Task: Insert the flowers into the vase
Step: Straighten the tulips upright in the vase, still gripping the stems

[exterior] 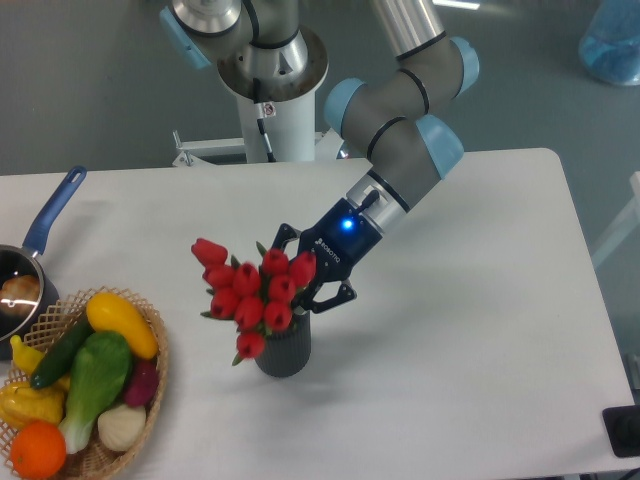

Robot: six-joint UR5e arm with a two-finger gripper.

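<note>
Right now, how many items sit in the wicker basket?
7 visible in the basket: yellow squash, cucumber, green leafy vegetable, purple one, white one, orange, yellow piece. More may be hidden.
</note>
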